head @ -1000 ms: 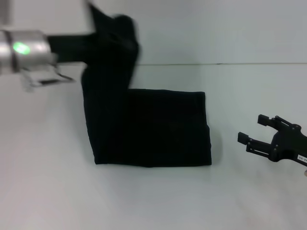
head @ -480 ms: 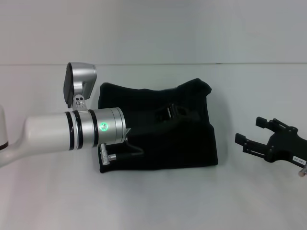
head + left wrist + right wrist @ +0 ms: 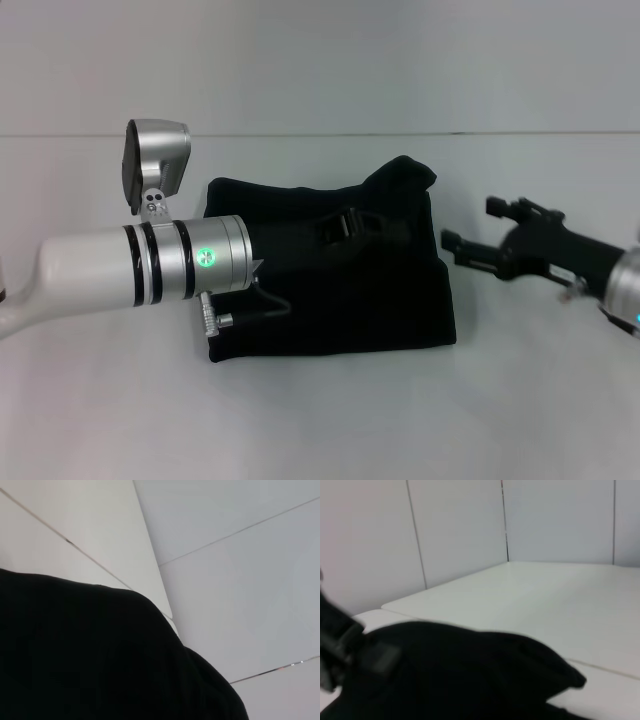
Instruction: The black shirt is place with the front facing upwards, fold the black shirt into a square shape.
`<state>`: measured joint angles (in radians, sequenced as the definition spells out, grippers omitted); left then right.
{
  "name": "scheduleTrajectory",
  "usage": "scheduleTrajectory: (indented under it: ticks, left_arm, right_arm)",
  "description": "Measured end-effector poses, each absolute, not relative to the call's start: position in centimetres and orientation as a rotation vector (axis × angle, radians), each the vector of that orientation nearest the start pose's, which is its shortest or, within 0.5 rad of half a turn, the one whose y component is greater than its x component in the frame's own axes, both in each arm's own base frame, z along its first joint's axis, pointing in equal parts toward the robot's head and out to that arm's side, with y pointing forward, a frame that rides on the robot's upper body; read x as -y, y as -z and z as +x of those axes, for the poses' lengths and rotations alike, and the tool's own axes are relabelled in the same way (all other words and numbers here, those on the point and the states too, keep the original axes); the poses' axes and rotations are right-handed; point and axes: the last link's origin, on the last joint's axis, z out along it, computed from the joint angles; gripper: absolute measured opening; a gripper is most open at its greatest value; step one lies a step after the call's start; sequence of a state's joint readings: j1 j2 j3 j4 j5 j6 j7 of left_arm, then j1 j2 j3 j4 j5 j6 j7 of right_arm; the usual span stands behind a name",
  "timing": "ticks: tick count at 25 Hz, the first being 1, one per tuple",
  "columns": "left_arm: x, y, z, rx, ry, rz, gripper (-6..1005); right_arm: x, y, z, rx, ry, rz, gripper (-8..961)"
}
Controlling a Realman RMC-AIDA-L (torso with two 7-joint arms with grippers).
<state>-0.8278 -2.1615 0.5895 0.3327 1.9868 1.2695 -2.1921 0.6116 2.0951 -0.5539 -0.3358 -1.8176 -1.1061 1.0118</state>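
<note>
Shirt (image 3: 340, 290) lies folded on surface (image 3: 320, 420). Left gripper (image 3: 352, 226) over it, closed. Right gripper (image 3: 470, 232) open, empty, apparently just right of it.

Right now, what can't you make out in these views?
- Left gripper: black against the black shirt in the head view, so whether its closed jaws hold cloth is unreadable; the left wrist view shows only cloth and white panels.
- Shirt's lettering and neck label: not visible in any view.
- Right gripper: open beside the shirt's right edge; contact unclear.

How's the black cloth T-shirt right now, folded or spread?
Folded: the black cloth T-shirt forms a compact rectangular block, no sleeves spread, upper right corner bunched up.
</note>
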Motion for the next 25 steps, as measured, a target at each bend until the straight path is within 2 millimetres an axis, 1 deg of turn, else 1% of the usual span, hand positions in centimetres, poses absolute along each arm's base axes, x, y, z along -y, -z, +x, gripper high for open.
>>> scheduleTrajectory:
  ticks: [4, 5, 6, 10, 14, 17, 21, 23, 25]
  left_arm:
    - [-37.7, 8.4, -18.1, 1.882, 0.971, -2.349, 39]
    - [-37.6, 8.4, -18.1, 1.876, 0.971, -2.355, 39]
    - [-37.6, 8.5, -18.1, 1.871, 0.969, -2.359, 39]
    - [-37.3, 8.8, -18.2, 1.841, 0.961, -2.384, 39]
    - [-36.6, 9.8, -18.5, 1.803, 0.943, -2.415, 39]
    - [-36.3, 10.2, -18.5, 1.772, 0.934, -2.437, 39]
    - [-36.1, 10.9, -18.5, 1.744, 0.919, -2.451, 39]
    - [-35.9, 11.2, -18.5, 1.731, 0.914, -2.457, 39]
    - [-35.8, 11.4, -18.4, 1.723, 0.915, -2.463, 39]
  right_arm:
    - [-39.5, 4.2, 27.2, -0.618, -0.546, -2.314, 933]
    - [-40.7, 4.7, 26.5, -0.622, -0.501, -2.302, 933]
    - [-40.7, 4.7, 26.5, -0.622, -0.501, -2.302, 933]
    - [-42.6, 5.0, 25.0, -0.607, -0.445, -2.278, 933]
    - [-43.4, 4.5, 24.3, -0.601, -0.474, -2.249, 933]
    - [-43.8, 4.0, 24.1, -0.600, -0.500, -2.218, 932]
    - [-43.8, 3.6, 24.5, -0.616, -0.510, -2.187, 932]
    - [-43.7, 3.4, 25.0, -0.633, -0.501, -2.167, 932]
    - [-43.6, 3.0, 26.0, -0.670, -0.491, -2.124, 932]
